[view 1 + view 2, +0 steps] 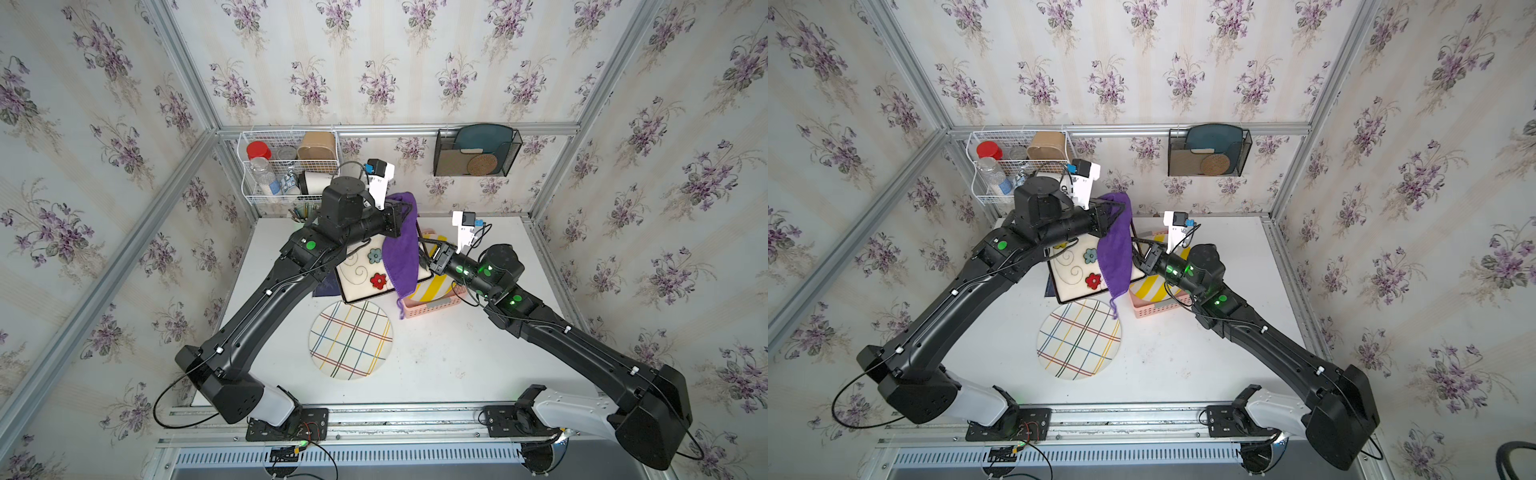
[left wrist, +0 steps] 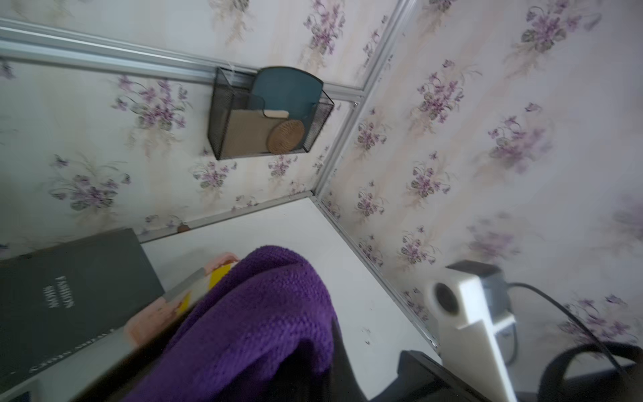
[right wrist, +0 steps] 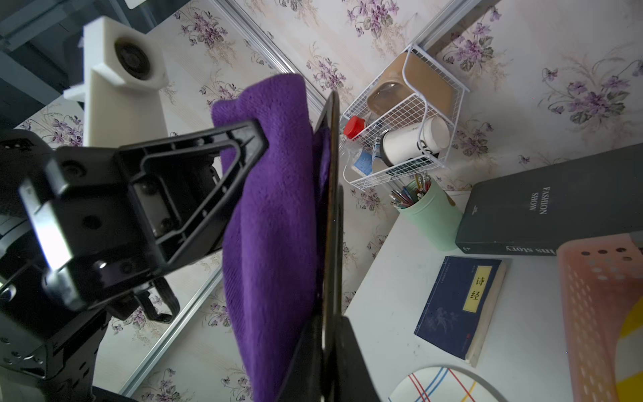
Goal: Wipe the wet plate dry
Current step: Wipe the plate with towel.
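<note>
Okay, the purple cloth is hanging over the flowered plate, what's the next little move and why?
Probably sweep the left jaws, shut on the purple cloth, across the flowered plate: the cloth covers only the side near the right jaws gripping its edge; the flowers are bare.

Top: you look steeply down from high on the whole table, both views alike | left wrist: close, facing the mesh holder | right wrist: close, facing the wire basket; both share the purple cloth
</note>
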Available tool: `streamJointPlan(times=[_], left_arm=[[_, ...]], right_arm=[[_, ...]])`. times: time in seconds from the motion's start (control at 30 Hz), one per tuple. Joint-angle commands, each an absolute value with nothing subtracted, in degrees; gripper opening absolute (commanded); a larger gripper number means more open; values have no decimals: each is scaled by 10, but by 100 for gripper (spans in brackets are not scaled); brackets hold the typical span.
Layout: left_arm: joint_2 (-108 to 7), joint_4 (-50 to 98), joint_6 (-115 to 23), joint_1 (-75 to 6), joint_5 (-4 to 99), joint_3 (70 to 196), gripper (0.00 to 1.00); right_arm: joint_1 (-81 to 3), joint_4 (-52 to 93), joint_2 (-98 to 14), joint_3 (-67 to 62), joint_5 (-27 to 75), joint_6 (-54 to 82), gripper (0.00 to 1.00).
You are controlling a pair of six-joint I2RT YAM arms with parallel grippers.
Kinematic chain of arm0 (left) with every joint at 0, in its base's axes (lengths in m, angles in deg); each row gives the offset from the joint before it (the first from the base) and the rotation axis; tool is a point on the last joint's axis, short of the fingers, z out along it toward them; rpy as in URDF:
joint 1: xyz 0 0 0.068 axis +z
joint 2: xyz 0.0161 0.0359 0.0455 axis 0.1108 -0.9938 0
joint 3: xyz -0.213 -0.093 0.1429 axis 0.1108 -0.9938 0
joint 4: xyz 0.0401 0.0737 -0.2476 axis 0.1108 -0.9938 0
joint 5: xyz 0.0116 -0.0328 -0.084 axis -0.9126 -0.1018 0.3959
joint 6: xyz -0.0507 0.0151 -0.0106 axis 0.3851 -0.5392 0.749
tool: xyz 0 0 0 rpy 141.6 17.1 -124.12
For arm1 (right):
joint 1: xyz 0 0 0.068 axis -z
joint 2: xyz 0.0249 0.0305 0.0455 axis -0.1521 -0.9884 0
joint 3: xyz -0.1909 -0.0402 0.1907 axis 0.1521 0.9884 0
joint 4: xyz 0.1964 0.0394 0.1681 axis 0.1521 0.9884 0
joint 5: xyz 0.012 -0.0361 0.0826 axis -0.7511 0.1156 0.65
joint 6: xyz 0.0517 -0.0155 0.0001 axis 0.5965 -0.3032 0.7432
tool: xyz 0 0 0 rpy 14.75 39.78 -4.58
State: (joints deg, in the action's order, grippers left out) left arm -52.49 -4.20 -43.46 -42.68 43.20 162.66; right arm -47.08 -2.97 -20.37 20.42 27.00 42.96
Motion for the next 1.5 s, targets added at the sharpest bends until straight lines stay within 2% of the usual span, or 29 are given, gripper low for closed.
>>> streamJointPlan(times=[0.0, 0.07, 0.1, 0.2, 0.27, 0.37, 0.47, 0.53, 0.67, 0.77, 0.97, 1.03, 1.33, 1.47], left_arm=[[-515, -82, -441, -408, 320, 1624, 0], [-507, -90, -442, -402, 341, 1609, 0], [-504, -84, -448, -402, 386, 1599, 0], [-506, -29, -440, -407, 627, 1561, 0], [-516, 9, -423, -422, 715, 1546, 0], [-506, 14, -418, -425, 687, 1532, 0], [-460, -2, -403, -392, 605, 1526, 0], [-428, 26, -362, -355, 606, 1511, 0], [-376, 145, -214, -248, 704, 1449, 0], [-368, 310, -62, -190, 779, 1385, 0], [-445, 716, 264, -186, 819, 1311, 0], [-471, 787, 328, -185, 808, 1309, 0], [-479, 770, 327, -229, 784, 1317, 0], [-509, 810, 357, -253, 774, 1325, 0]], right_arm=[[-454, -140, -181, 196, 240, 442, 0], [-450, -142, -180, 201, 241, 449, 0], [-451, -144, -183, 202, 245, 455, 0], [-463, -163, -200, 204, 257, 474, 0], [-466, -169, -214, 197, 262, 478, 0], [-447, -177, -217, 188, 254, 481, 0], [-376, -191, -212, 190, 272, 511, 0], [-327, -199, -198, 201, 290, 533, 0], [-254, -238, -171, 241, 332, 586, 0], [-226, -323, -161, 289, 356, 652, 0], [-228, -558, -217, 321, 410, 765, 0], [-234, -580, -232, 318, 412, 778, 0], [-303, -544, -279, 274, 402, 731, 0], [-322, -515, -305, 250, 391, 718, 0]])
